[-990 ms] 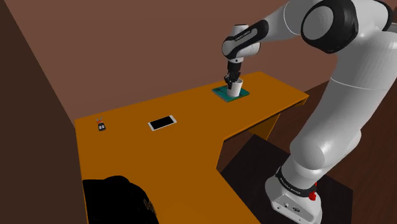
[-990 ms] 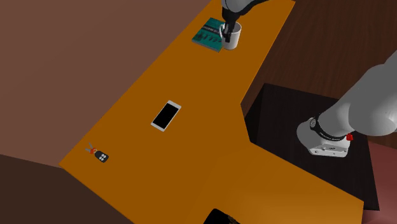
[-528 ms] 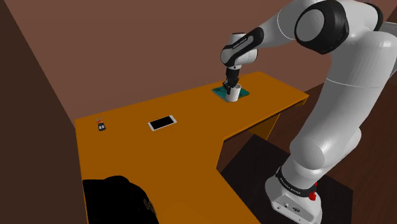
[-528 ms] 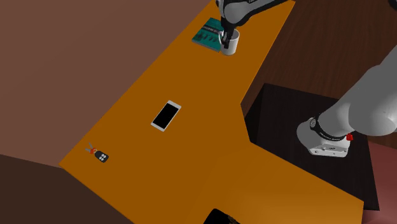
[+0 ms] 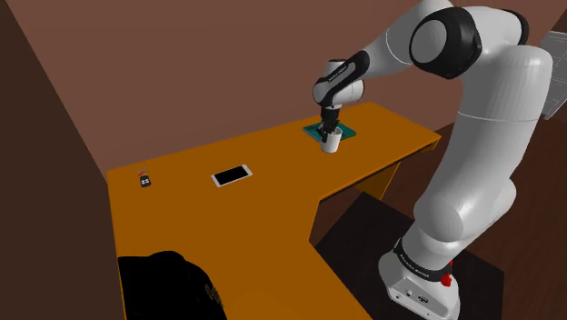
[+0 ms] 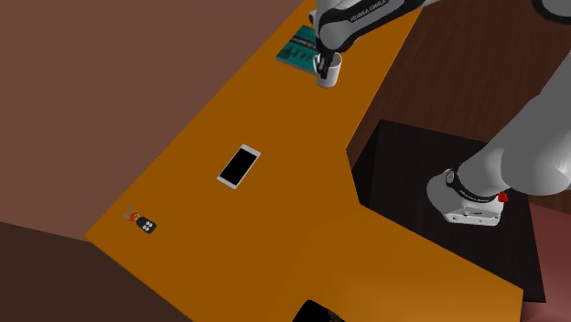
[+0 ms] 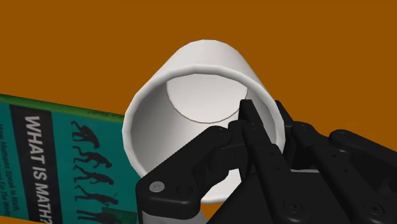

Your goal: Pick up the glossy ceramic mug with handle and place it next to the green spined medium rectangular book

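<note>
A plain white mug (image 5: 332,143) (image 6: 328,75) hangs from my gripper (image 5: 327,133) (image 6: 320,64), which is shut on the mug's rim, one finger inside and one outside. In the wrist view the fingers (image 7: 253,121) clasp the mug's (image 7: 197,70) near wall; its handle is hidden. The green book (image 5: 314,132) (image 6: 296,46) (image 7: 57,159) lies flat on the orange desk (image 5: 273,209), right beside the mug. The mug sits at the book's edge, over bare desk. I cannot tell whether its base touches the desk.
A white-framed phone (image 5: 232,175) (image 6: 239,166) lies mid-desk and a small key fob (image 5: 144,180) (image 6: 144,222) near the far corner. A black bulky object (image 5: 168,286) rests at the desk's near end. The desk's edge meets a wall just beyond the book.
My gripper has carried the mug off the book's top, toward the shoulder view's left and lower, to the book's edge. The grip has stayed shut.
</note>
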Available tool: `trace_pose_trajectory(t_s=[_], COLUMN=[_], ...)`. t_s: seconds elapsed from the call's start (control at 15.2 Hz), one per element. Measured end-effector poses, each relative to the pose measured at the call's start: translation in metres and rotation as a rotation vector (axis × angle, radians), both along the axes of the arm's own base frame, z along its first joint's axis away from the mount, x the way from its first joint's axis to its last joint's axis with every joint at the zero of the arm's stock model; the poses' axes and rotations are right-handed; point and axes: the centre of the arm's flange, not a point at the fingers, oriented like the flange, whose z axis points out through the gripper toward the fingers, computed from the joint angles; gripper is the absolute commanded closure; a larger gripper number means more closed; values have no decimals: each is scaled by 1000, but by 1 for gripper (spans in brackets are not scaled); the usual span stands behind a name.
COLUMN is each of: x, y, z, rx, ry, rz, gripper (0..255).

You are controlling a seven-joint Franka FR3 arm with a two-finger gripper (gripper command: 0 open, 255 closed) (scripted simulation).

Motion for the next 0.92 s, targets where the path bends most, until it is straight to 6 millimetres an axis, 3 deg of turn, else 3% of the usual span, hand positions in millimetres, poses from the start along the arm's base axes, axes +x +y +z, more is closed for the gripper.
trace_pose_trajectory(t_s=[0.46,0.86,0.92], x=[-1,-1,-1], y=[1,1,1], z=[-36,-41,-41], rx=[0,0,0], ry=[0,0,0], rz=[0,0,0], gripper=[255,255,0])
